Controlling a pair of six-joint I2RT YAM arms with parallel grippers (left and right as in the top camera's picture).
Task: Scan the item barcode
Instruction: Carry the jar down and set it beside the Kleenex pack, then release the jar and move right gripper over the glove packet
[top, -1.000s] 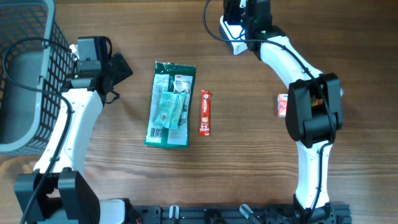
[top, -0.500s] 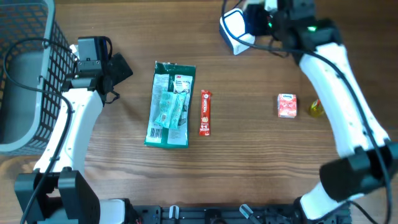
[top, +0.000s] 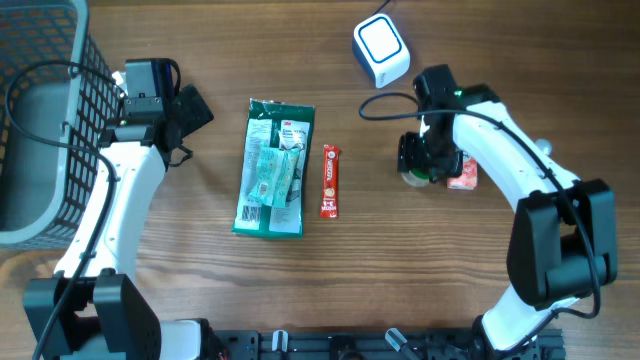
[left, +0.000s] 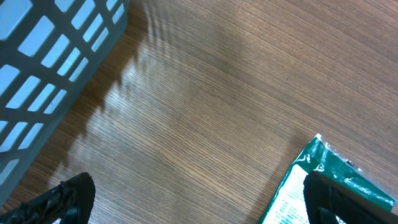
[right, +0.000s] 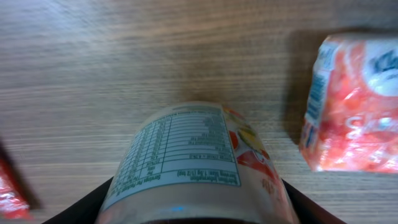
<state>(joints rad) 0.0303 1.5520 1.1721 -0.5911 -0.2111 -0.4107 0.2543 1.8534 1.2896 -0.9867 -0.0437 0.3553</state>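
Tabletop layout at the scanning station, items listed from largest to smallest.
Wooden table bears a grey basket at one edge, a green packet mid-table, a white scanner at the far edge, a pink pack and a red stick. Left gripper hangs spread wide, holding nothing, between basket and packet. Right gripper pinches a labelled bottle just beside the pink pack, well apart from the scanner.

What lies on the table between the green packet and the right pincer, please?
Only the red snack stick lies between the green packet and the right pincer, apart from both; the overhead view shows this.
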